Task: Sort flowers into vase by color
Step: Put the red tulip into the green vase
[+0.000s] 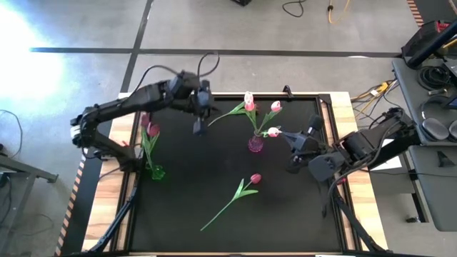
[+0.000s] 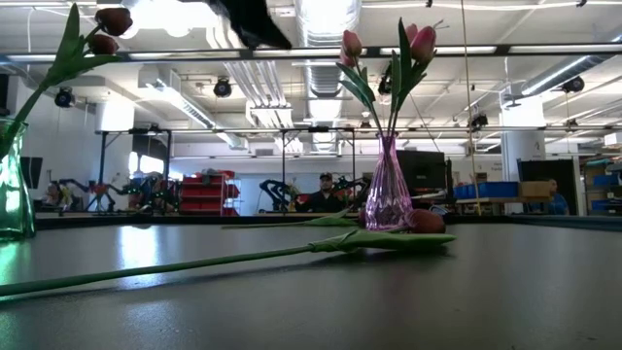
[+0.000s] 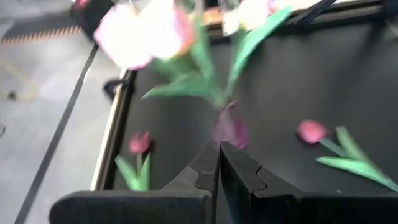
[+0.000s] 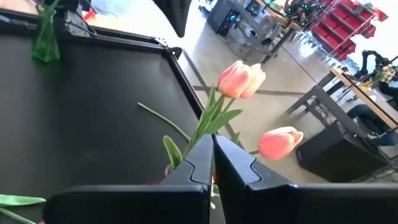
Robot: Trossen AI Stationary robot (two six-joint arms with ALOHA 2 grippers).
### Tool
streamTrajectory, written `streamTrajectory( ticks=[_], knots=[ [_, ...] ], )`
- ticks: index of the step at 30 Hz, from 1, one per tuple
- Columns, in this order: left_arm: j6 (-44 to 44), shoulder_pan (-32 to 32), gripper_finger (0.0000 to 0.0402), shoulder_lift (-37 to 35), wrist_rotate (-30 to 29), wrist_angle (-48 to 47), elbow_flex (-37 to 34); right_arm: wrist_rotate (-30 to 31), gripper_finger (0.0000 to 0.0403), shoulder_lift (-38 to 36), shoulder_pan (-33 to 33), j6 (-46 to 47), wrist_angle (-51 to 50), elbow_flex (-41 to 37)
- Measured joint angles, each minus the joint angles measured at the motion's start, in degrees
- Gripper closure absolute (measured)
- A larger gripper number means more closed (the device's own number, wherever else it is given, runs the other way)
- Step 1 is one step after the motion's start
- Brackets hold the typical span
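Pincer of the left arm [image 1: 199,127], fingers pressed together and holding nothing, hangs over the bench [image 1: 214,164] at ten o'clock. We find the right pincer [image 1: 294,143] at three o'clock, likewise pressed together, just beside the pink vase [image 1: 255,143], which holds pale pink flowers [image 1: 249,102]. The green vase [image 1: 156,171] at nine o'clock holds dark red flowers [image 1: 152,130]. One dark red tulip [image 1: 255,178] lies flat at six o'clock.

Pink vase [image 1: 255,144] holds pale tulips [image 1: 275,107]; green vase [image 1: 157,172] holds dark ones [image 1: 152,130].
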Motion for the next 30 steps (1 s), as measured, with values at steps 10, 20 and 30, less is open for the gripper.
streamTrajectory(
  ticks=[10,20,30],
  knots=[
    [2.3,10.5,0.0402,12.6,3.1,-1.3,-0.6,0.0,0.0394,0.0,0.0,1.2,0.2,-1.3],
    [6.0,11.6,0.0402,23.6,2.5,0.1,-0.6,0.0,0.0394,0.0,0.0,1.2,0.3,-1.3],
    [6.0,11.7,0.0367,30.2,-2.1,1.6,-0.2,0.0,0.0394,0.0,0.0,1.2,0.4,-1.3]
  ],
)
